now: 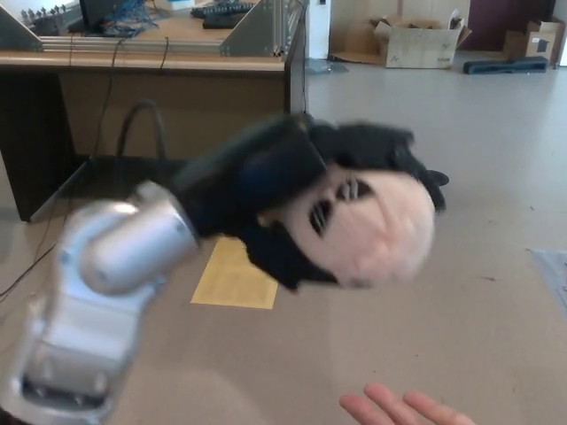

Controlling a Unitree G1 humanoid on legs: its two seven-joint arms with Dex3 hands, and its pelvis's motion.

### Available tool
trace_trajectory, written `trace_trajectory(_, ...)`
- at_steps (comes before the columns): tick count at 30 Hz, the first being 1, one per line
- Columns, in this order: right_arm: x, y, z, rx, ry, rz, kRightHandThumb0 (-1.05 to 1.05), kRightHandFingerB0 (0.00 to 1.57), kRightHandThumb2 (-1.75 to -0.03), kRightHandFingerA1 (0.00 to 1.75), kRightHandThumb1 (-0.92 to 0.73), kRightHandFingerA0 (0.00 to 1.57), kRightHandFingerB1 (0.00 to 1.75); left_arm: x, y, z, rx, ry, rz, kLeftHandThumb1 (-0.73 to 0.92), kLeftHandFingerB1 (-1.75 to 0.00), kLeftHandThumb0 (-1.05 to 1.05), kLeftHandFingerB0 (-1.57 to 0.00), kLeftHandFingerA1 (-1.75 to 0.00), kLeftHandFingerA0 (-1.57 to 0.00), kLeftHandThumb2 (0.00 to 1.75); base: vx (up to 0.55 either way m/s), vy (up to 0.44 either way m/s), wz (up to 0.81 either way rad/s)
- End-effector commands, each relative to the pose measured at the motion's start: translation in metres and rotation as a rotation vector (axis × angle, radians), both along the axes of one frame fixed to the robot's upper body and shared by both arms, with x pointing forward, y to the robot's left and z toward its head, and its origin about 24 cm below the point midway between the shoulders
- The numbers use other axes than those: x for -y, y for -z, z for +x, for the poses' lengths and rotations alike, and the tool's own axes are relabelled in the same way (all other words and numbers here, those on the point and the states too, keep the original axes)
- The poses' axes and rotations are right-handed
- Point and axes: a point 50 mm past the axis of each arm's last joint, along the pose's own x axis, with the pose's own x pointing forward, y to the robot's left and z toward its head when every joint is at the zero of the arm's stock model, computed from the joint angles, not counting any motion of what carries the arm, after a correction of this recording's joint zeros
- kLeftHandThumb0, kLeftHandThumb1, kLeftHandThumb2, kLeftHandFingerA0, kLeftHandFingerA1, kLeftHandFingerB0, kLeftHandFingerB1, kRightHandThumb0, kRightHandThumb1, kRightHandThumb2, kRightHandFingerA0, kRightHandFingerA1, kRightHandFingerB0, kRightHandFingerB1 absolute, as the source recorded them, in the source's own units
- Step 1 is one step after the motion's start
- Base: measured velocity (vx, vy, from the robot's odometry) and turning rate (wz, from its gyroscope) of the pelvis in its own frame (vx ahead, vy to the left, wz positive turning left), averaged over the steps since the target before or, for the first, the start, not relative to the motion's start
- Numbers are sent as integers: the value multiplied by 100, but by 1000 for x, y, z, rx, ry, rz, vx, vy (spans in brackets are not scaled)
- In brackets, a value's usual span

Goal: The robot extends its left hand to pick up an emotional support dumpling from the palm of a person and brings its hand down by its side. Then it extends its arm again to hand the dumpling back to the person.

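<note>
My left hand [266, 190] is raised in the middle of the head view, shut on the dumpling [376, 230], a pale pink plush with black sunglasses on its face. The silver forearm [115, 257] comes up from the lower left. Both hand and plush are motion-blurred. A person's open palm [403, 410] shows at the bottom edge, fingers pointing left, well below the dumpling and apart from it. My right hand does not show.
A wooden desk [177, 62] with cables stands at the back left. A yellow sheet [235, 279] lies on the floor below my arm. Cardboard boxes [412, 40] sit at the far wall. A round black floor cover is partly hidden behind the plush.
</note>
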Motion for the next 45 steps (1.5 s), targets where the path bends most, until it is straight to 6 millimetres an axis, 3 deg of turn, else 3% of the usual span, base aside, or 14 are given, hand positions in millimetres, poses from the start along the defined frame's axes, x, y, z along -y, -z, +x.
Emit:
trace_trajectory(1,4,0,0,-12,19,2,-26,80,-57,63,-55,89,50,-40,-37,2,-44,-11,-250,73,-72,-18,-89,-119,-96,62,0,0,0)
trace_trajectory(5,2,1,0,-16,13,6,-26,80,-57,61,-55,89,50,-76,-46,4,-113,-25,-371,75,-74,-20,-86,-124,-90,63,0,0,0)
trace_trajectory(10,5,5,-6,-26,11,7,-27,80,-57,63,-55,89,50,-116,-24,9,-211,-62,-489,77,-77,-21,-87,-129,-90,64,0,0,0)
trace_trajectory(12,8,8,-10,-32,23,12,-26,81,-57,61,-54,89,50,-143,15,8,-330,-131,-613,80,-78,-17,-86,-123,-92,64,0,0,0)
trace_trajectory(15,13,12,-17,-34,26,5,-26,80,-57,60,-54,89,50,-157,62,4,-481,-152,-722,82,-79,-11,-84,-125,-91,66,0,0,0)
trace_trajectory(17,16,13,-21,-31,31,-1,-26,79,-57,57,-55,89,50,-174,124,-3,-659,-234,-815,83,-82,-9,-82,-135,-86,68,0,0,0)
trace_trajectory(19,19,15,-24,-36,46,3,-27,79,-57,53,-55,86,49,-186,166,-7,-773,-320,-856,84,-82,-6,-78,-136,-83,67,0,0,0)
trace_trajectory(22,22,15,-24,-41,71,14,-27,78,-57,51,-56,84,48,-200,210,-15,-869,-419,-904,84,-81,-2,-78,-145,-76,67,0,0,0)
trace_trajectory(24,21,16,-24,-42,90,34,-27,77,-57,50,-56,83,48,-215,255,-31,-983,-532,-971,81,-77,-6,-77,-145,-77,65,0,0,0)
trace_trajectory(28,22,18,-26,-43,104,45,-27,76,-58,50,-56,82,47,-226,288,-47,-1070,-613,-1031,81,-77,-7,-74,-144,-81,66,0,0,0)
trace_trajectory(30,22,21,-30,-46,105,54,-26,74,-57,51,-56,83,47,-235,308,-61,-1150,-646,-1050,83,-78,-10,-70,-151,-74,65,0,0,0)
trace_trajectory(31,22,23,-32,-45,106,56,-27,74,-57,53,-56,84,47,-237,313,-65,-1169,-667,-1058,79,-77,-13,-71,-144,-74,66,0,0,0)
trace_trajectory(35,19,25,-33,-47,123,71,-26,72,-57,54,-55,85,46,-247,332,-73,-1213,-742,-1074,83,-79,-8,-72,-148,-70,65,0,0,0)
trace_trajectory(45,19,27,-36,-47,137,80,-25,70,-57,56,-56,85,46,-253,333,-66,-1222,-741,-1091,81,-78,-13,-72,-151,-73,66,0,0,0)
